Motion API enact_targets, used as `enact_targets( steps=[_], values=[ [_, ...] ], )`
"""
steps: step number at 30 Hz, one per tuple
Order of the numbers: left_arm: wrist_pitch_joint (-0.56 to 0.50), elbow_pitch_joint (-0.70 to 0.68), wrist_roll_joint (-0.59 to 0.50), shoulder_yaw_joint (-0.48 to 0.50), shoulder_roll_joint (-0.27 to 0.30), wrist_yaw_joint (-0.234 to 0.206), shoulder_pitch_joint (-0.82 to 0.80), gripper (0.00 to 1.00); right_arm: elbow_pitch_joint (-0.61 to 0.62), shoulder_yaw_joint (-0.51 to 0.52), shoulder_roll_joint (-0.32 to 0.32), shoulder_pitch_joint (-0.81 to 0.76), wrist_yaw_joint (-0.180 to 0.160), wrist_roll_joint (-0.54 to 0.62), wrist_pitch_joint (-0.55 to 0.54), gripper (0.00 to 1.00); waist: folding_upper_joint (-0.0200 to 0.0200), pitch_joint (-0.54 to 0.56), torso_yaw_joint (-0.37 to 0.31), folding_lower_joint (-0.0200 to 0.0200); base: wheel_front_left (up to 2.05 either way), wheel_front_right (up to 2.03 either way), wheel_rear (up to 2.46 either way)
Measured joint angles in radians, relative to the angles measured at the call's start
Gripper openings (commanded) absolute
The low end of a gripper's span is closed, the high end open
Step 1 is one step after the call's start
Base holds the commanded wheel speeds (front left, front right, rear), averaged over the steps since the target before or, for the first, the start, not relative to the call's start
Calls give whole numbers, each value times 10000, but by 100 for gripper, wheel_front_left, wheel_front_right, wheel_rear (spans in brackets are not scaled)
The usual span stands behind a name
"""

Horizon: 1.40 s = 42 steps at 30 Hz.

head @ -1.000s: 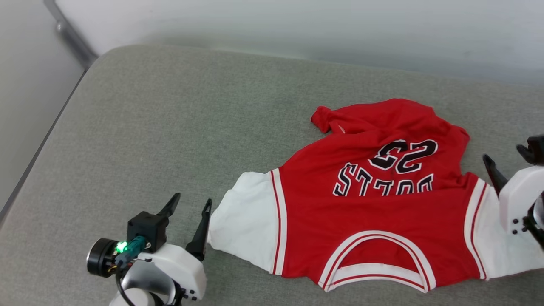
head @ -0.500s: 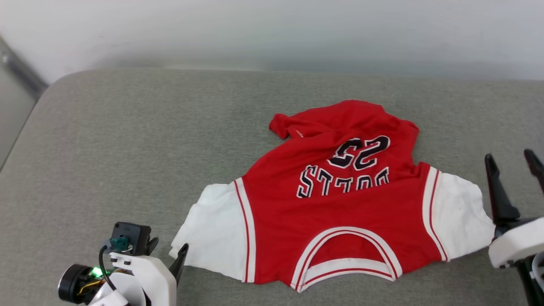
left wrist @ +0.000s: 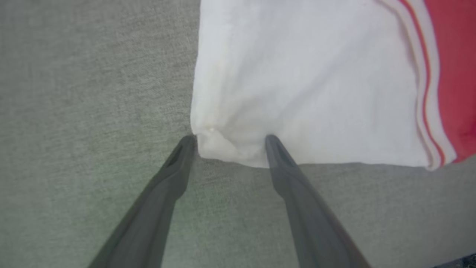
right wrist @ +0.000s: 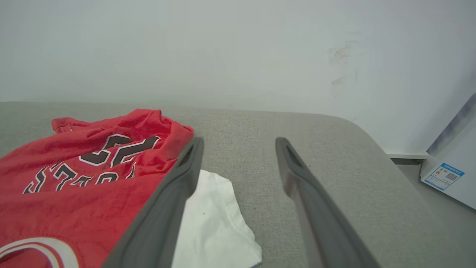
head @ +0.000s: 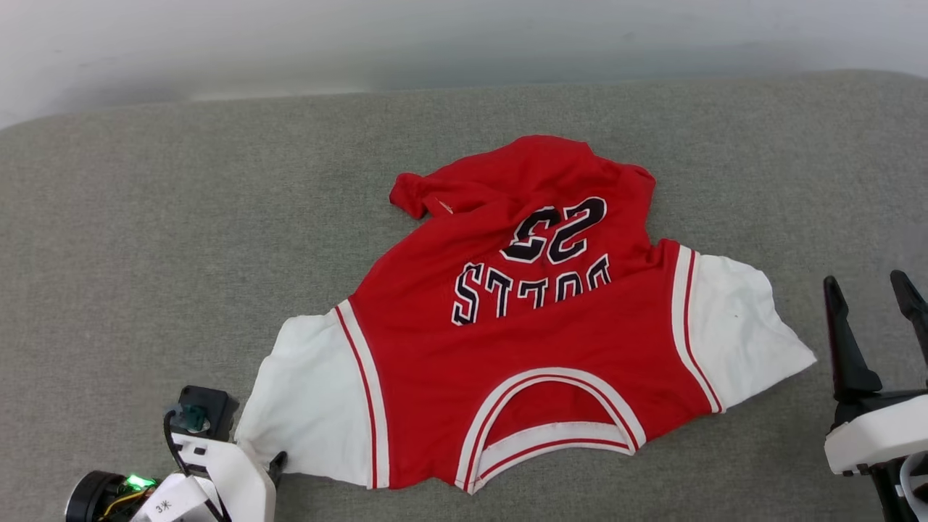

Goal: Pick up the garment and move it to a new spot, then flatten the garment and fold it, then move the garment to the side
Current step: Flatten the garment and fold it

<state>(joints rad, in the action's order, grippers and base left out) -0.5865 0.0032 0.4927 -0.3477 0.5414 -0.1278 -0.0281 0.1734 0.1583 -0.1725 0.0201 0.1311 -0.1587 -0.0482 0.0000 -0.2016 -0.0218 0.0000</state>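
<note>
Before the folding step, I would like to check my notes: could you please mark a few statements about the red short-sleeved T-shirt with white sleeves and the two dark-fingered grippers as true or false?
1. The red T-shirt with white sleeves lies on the grey fabric cushion with its striped collar nearest the robot. True.
2. The right gripper is shut on the right white sleeve. False: it is open, empty and apart from that sleeve.
3. The left gripper stands open around a corner of the left white sleeve. True.
4. The T-shirt is folded in half. False: it lies spread out, its far end rumpled.
</note>
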Motion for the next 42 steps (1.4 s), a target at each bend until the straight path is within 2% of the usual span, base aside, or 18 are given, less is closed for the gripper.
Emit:
enact_targets(
  steps=[5, 6, 7, 8, 12, 17, 20, 21, 25, 26, 28, 34, 38, 42],
  values=[
    [-240, 113, 165, -35, 4, 50, -96, 98, -100, 6, 42, 22, 0, 0, 54, 100, 0, -245, -129, -1, 0, 0, 0],
    [-313, 136, 238, -52, 4, 109, -130, 60, -119, 0, 42, 30, 0, 0, 56, 100, 0, -286, -143, -1, 0, 0, 0],
    [-359, 157, 288, -54, 0, 132, -157, 16, -151, -8, 42, 41, 0, 0, 54, 100, 0, -322, -154, -1, 0, 0, 0],
    [-359, 167, 316, -54, -12, 136, -171, 0, -171, -25, 42, 47, 0, 4, 46, 100, 0, -353, -161, -1, 0, 0, 0],
    [-119, 251, 295, -8, -104, 69, -279, 0, -376, -50, -13, 53, 0, 79, -201, 100, 0, -405, -140, -1, 0, 0, 0],
    [500, 276, 27, 2, -224, -184, -284, 0, -738, -171, -389, -136, 0, 65, -1361, 100, 0, -166, -44, -1, 0, 0, 0],
    [961, -267, -58, 140, -247, -328, -229, 0, -878, -274, -878, -459, 0, -42, -2621, 100, 0, 50, 151, 0, 0, 0, 0],
    [1118, -926, -165, 272, -157, -458, -182, 0, -978, -213, -1137, -453, 0, -242, -3718, 100, 0, 125, 362, 0, 0, 0, 0],
    [989, -2048, -328, 387, 127, -673, -96, 0, -1114, -15, -1411, -343, 0, -263, -5223, 100, 0, 137, 651, -1, 0, 0, 0],
    [888, -2581, -362, 399, 201, -750, -35, 0, -1189, -71, -1526, -104, 0, -393, -5885, 100, 0, 103, 793, -1, 0, 0, 0],
    [773, -2987, -418, 345, 245, -757, 20, 0, -1319, -257, -1812, 161, 0, -401, -6500, 100, 0, 32, 932, 0, 0, 0, 0],
    [596, -3678, -602, 86, 255, -771, 13, 0, -2034, -426, -2201, 790, 0, -523, -7641, 100, 0, -226, 1353, 0, 0, 0, 0],
    [616, -3937, -642, -4, 159, -777, -84, 0, -2428, -663, -2495, 848, 0, -422, -8065, 100, 0, -396, 1592, 0, 0, 0, 0],
    [598, -3979, -619, -92, 153, -732, -181, 0, -2711, -817, -2499, 855, -6, -535, -8333, 100, 0, -579, 1770, -1, 0, 0, 0]
  ],
)
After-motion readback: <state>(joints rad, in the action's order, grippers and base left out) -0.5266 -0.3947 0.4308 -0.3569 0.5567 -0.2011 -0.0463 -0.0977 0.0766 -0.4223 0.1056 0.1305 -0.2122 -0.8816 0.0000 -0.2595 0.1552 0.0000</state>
